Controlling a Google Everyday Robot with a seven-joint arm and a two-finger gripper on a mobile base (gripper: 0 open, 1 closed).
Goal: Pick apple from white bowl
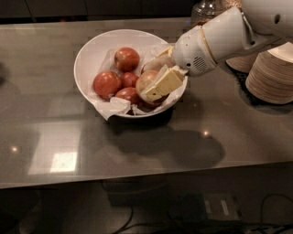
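The white bowl (91,48), lined with crumpled white paper, stands on the grey table left of centre. The apple (144,80), large and red with pale tan blotches, is at the bowl's right side. My gripper (154,78) reaches in from the right on a white arm. Its yellow-tan fingers (165,83) close on the apple from front and back, holding it slightly above the other fruit. Part of the apple is hidden behind the front finger.
Several smaller deep red apples (127,58) lie in the bowl's left half. Stacks of tan disposable bowls (271,75) stand at the right edge. A glass jar (208,9) stands at the back. The table's front edge runs below the bowl.
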